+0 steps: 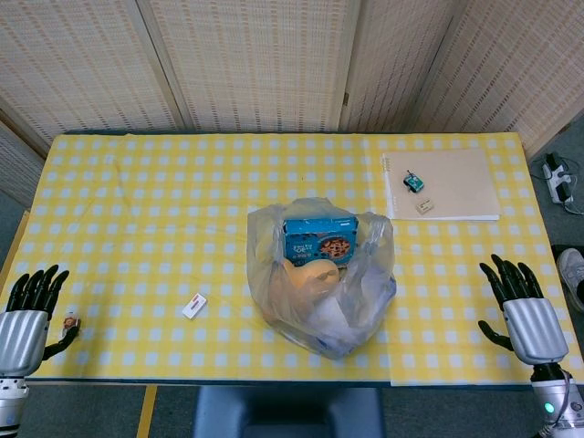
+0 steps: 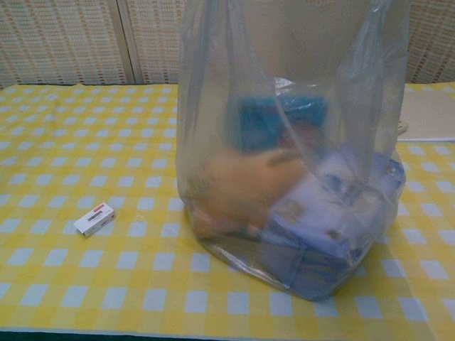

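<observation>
Both the left hand [image 1: 26, 315] and right hand [image 1: 527, 315] are just hanging open at the counter [image 1: 164, 219] edges, fingers spread, flanking the plastic bag [image 1: 321, 278].

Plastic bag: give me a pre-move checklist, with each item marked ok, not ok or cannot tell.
1. Left hand free: ok. It holds nothing, fingers apart, at the table's left edge.
2. Right hand free: ok. It holds nothing, fingers apart, at the right edge.
3. Bag standing with its mouth open: ok. It stands mid-table and the blue box shows through the top.
4. Path from each hand to the bag clear: ok on the right; on the left the small white box lies between.
5. Bag handles reachable: cannot tell. The chest view shows the film rising past the frame's top.
6. Bag stable under load: cannot tell.
</observation>
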You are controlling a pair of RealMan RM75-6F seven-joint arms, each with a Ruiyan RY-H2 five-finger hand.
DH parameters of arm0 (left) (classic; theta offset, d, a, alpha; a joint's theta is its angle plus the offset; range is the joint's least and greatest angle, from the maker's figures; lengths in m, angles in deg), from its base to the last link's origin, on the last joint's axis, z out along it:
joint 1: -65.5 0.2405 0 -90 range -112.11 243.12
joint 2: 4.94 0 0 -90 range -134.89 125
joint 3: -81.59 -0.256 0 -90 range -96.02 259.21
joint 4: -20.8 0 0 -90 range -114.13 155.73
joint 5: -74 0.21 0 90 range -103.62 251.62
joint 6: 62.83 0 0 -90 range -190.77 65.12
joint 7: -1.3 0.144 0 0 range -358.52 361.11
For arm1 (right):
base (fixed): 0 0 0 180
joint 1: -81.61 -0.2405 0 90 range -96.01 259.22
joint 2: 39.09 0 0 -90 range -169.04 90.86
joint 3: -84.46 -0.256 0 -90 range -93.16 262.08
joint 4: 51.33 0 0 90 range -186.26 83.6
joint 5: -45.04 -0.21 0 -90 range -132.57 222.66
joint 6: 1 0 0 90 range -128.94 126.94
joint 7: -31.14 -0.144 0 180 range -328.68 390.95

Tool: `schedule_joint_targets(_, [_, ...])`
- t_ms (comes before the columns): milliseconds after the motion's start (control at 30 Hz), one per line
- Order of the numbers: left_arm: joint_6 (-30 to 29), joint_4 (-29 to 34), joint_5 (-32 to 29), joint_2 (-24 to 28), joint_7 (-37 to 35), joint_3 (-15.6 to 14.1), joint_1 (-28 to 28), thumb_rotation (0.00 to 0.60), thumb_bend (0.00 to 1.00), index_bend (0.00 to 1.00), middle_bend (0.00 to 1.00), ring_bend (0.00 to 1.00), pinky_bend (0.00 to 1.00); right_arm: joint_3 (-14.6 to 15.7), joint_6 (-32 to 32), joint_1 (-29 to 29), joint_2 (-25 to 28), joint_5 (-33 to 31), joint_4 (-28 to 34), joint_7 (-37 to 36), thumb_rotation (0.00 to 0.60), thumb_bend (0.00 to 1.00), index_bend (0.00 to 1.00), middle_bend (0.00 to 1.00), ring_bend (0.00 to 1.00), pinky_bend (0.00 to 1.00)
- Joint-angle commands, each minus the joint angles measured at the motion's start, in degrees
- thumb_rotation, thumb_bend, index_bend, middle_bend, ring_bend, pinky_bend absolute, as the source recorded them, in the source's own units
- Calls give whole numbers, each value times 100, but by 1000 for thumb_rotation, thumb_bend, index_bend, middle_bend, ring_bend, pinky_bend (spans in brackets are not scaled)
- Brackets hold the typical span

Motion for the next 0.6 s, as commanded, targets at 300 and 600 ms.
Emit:
schedule_joint_targets(300, [99,47,58,-12,29,-26,-64,600,277,28,60,0,0,310,270,-195,215,598,24,-1537,600,261,0,0,0,0])
schedule_joint_targets(600, [208,31,-43,20,35,-45,-70,600,276,28,60,0,0,755,-255,-744,339,1953,-500,-5165,600,261,0,0,0,0])
